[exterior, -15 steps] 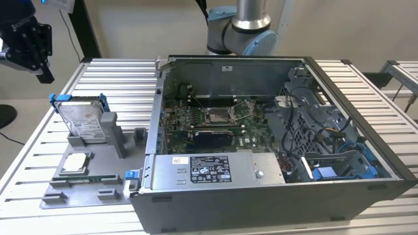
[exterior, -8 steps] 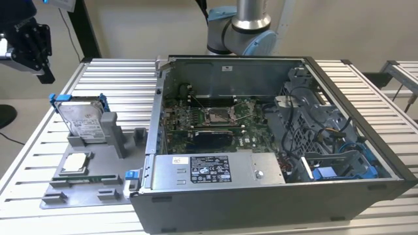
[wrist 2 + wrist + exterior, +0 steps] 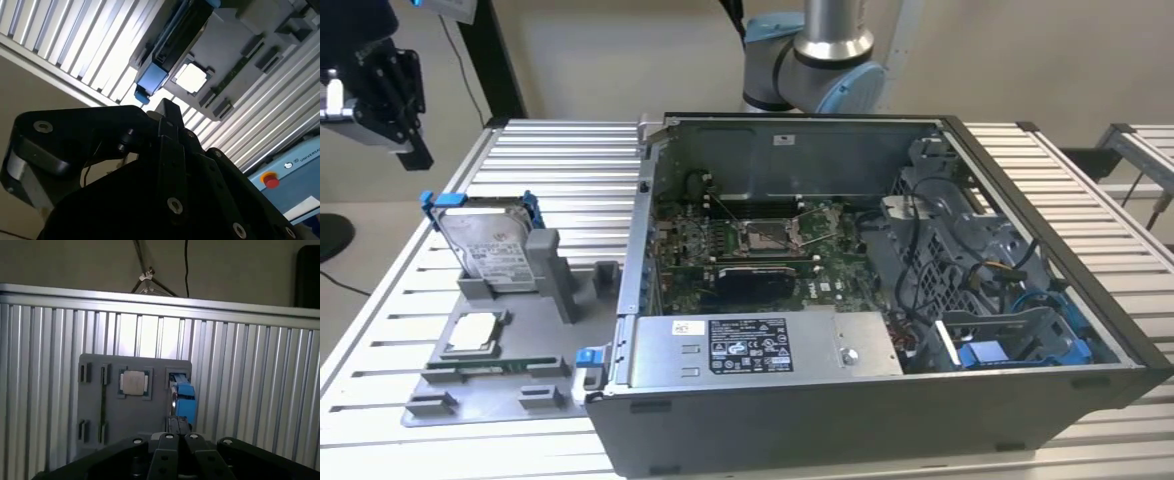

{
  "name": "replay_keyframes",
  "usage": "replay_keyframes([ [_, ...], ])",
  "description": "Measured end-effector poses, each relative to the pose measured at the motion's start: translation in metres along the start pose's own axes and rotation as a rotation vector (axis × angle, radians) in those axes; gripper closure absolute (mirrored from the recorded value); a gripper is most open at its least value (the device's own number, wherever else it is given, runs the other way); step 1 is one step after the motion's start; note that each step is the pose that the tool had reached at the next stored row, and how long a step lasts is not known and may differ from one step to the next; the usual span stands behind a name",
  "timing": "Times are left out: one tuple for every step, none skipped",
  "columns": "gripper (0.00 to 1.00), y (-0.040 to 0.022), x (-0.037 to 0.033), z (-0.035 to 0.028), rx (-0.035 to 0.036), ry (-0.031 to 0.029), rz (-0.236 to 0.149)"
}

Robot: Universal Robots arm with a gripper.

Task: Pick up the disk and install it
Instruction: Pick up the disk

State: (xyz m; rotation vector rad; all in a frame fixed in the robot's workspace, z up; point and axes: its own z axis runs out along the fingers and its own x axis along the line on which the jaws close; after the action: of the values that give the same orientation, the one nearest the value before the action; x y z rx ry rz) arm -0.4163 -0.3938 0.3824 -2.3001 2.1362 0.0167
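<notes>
The disk (image 3: 491, 245) stands on its edge in the grey holder (image 3: 487, 395) on the bench (image 3: 374, 330), while the hand (image 3: 411, 148) hangs well apart, clenched on nothing, I think.

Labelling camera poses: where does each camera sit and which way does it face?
Exterior view: high above the table, looking down on the computer case, disk and arm.
First wrist view: on the arm, looking past the claw at the disk, edge-on.
Second wrist view: on the arm, looking slantwise past the claw.
All share the disk.
</notes>
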Motion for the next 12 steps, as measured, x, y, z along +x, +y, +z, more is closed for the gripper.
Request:
replay_keyframes([
  [1.0,-0.0008,-0.0004,0.0001,-0.0015,-0.0021,-0.002],
  [1.0,-0.0016,-0.0007,0.0001,-0.0022,-0.0048,-0.005],
  [1.0,-0.0024,-0.0011,0.0002,-0.0022,-0.0073,-0.007],
  [1.0,-0.003,-0.0015,0.0002,-0.0021,-0.0098,-0.009],
  [1.0,-0.0034,-0.0019,0.0003,-0.002,-0.0126,-0.009],
  [1.0,-0.0035,-0.0021,0.0006,-0.0018,-0.0143,-0.009],
  [1.0,-0.0036,-0.0026,0.0006,-0.0022,-0.0144,-0.009],
  [1.0,-0.0036,-0.0029,0.0008,-0.0023,-0.0146,-0.009],
  [1.0,-0.0036,-0.0033,0.0009,-0.0025,-0.0146,-0.009],
  [1.0,-0.0037,-0.0036,0.001,-0.0025,-0.0147,-0.009],
  [1.0,-0.0037,-0.0038,0.0011,-0.0026,-0.0147,-0.009],
  [1.0,-0.0037,-0.0038,0.0011,-0.0026,-0.0146,-0.009],
])
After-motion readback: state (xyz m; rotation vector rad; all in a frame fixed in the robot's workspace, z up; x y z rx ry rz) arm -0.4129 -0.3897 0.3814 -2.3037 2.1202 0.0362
